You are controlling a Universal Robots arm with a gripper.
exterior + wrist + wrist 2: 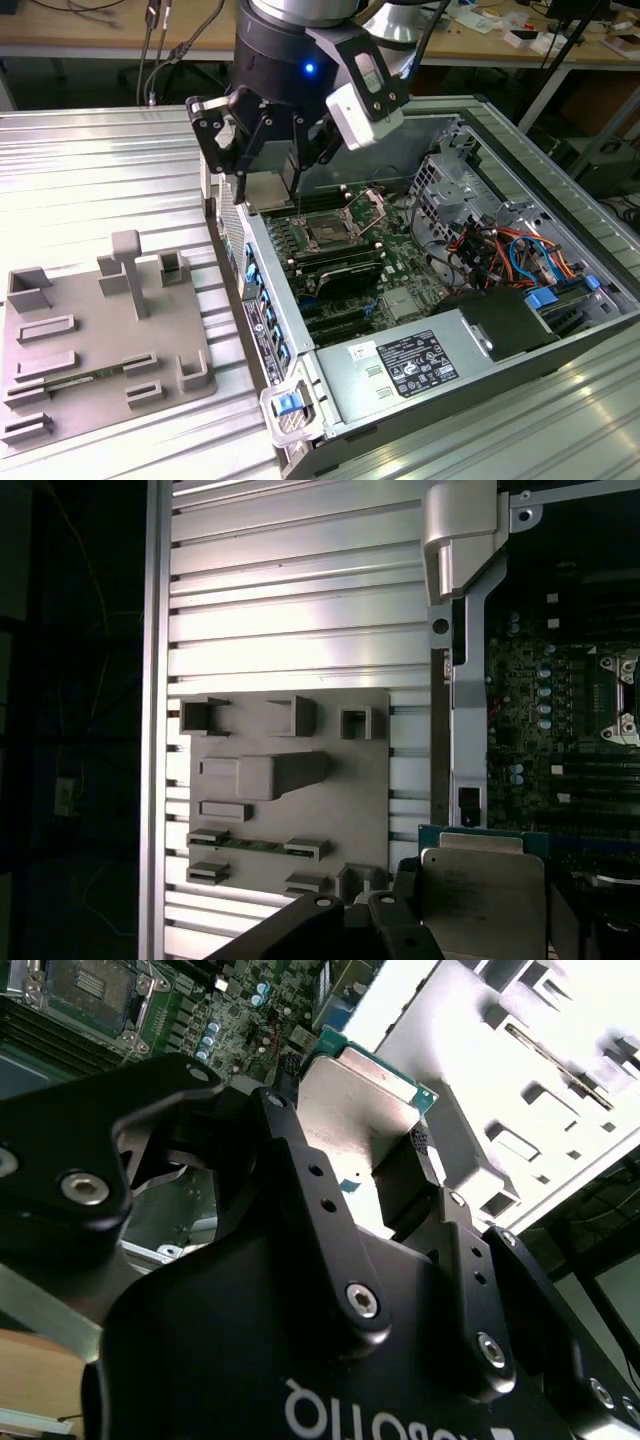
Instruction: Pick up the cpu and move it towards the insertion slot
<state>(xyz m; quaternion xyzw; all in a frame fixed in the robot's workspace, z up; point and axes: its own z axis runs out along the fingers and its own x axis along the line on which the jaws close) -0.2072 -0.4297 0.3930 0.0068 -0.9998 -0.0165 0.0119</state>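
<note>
Exterior view: the gripper (268, 172) hangs over the near wall of the open computer case (560, 330), at the case's edge on the exterior view's left, its jaws closed on the cpu (268, 190), which is held flat between them above the case edge. The slot (328, 234), a square socket with a dark centre and a raised metal bracket, sits on the green board (400, 270) inside the case, near the gripper but toward the exterior view's right of it; the cpu is not yet over the slot. A grey tray (100, 340) with rectangular recesses and upright posts lies on the ribbed metal desk (90, 170), well apart from the gripper on the exterior view's left. Second wrist view: the cpu (355, 1100), silver top showing with a thin green rim, is clamped between the black fingers (415, 1175); the slot (85, 990) shows beyond on the board. First wrist view: the cpu (480, 890) is seen held just beside the case wall (455, 730), with the tray (290, 790) on the desk (290, 590) to one side and the board (540, 710) to the other.
</note>
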